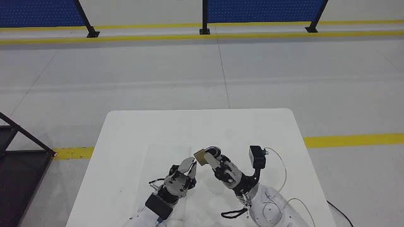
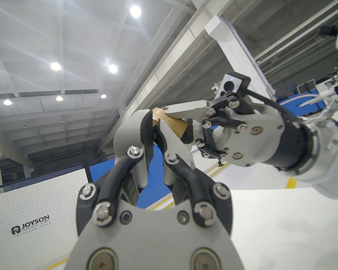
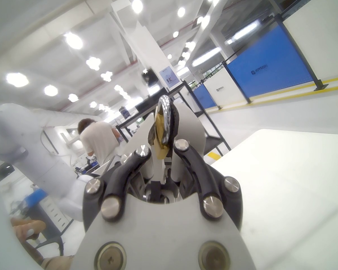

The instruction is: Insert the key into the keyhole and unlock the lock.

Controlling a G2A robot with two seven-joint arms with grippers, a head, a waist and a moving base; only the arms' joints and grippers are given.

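The right gripper (image 1: 214, 162) has its fingers grasping the brass lock (image 1: 202, 157), held above the bench (image 1: 158, 132) near its 6 o'clock edge. The left gripper (image 1: 189, 168), at 8 o'clock from the lock, meets it with fingers clenched; what they pinch I cannot tell.

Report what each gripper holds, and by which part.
Right gripper clamps the padlock by its shackle. Left gripper: whether it holds anything cannot be told.

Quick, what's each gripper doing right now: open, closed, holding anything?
Left gripper: closed; what it holds cannot be told.
Right gripper: closed on the brass lock.
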